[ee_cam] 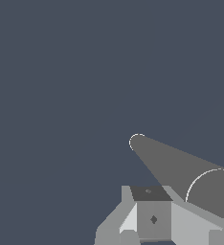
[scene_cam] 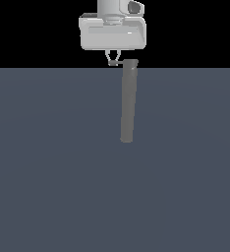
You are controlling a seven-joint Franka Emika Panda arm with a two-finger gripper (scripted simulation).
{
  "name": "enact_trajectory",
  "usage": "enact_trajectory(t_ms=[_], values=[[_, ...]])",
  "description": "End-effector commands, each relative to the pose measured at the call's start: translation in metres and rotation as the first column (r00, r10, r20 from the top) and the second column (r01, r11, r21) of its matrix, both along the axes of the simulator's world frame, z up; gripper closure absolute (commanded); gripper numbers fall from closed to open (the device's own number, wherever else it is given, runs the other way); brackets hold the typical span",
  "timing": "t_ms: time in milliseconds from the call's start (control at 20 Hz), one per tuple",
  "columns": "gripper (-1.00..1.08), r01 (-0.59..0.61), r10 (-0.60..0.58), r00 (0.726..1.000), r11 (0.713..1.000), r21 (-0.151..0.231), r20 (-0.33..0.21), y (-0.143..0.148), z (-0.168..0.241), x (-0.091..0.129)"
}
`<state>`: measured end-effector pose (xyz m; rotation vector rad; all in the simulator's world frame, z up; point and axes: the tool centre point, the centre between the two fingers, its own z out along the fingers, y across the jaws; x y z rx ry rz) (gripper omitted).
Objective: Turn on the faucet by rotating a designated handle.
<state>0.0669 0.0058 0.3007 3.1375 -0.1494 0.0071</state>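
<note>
At twelve o'clock on the table, the faucet stands rigid; its handle, thin, stiff, likely pivoting freely, sits between the narrowly parted fingertips of the hand; closure undeterminable.

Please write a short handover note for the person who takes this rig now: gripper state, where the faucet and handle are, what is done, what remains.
Gripper: fingertips close together at the handle; a firm grip cannot be confirmed.
Faucet: long grey cylinder on the dark floor, with the handle sticking out of its upper end toward the exterior view's left.
Done: gripper brought to the handle.
Left: confirm the grip and rotate the handle. Whether any turning has happened cannot be told.
</note>
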Motion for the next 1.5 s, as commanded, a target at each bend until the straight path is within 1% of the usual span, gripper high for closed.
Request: enact_trajectory(t_ms=[0, 150, 200, 1000, 1050, 1100, 1450], values=[[1.08, -0.001, 0.001, 1.000, 1.000, 0.001, -0.005, 0.004, 0.000, -0.009], [1.08, -0.001, 0.001, 1.000, 1.000, 0.001, -0.005, 0.006, 0.000, -0.015], [1.08, 0.003, -0.003, 1.000, 1.000, -0.001, 0.006, 0.001, 0.000, -0.008], [1.08, -0.001, 0.001, 1.000, 1.000, 0.001, -0.004, -0.012, 0.000, -0.057], [1.08, -0.001, 0.001, 1.000, 1.000, 0.001, -0.004, -0.012, 0.000, -0.057], [1.08, -0.002, 0.002, 1.000, 1.000, -0.001, 0.010, -0.012, -0.001, -0.047], [1.08, -0.001, 0.001, 1.000, 1.000, 0.000, 0.001, -0.042, 0.000, -0.067]])
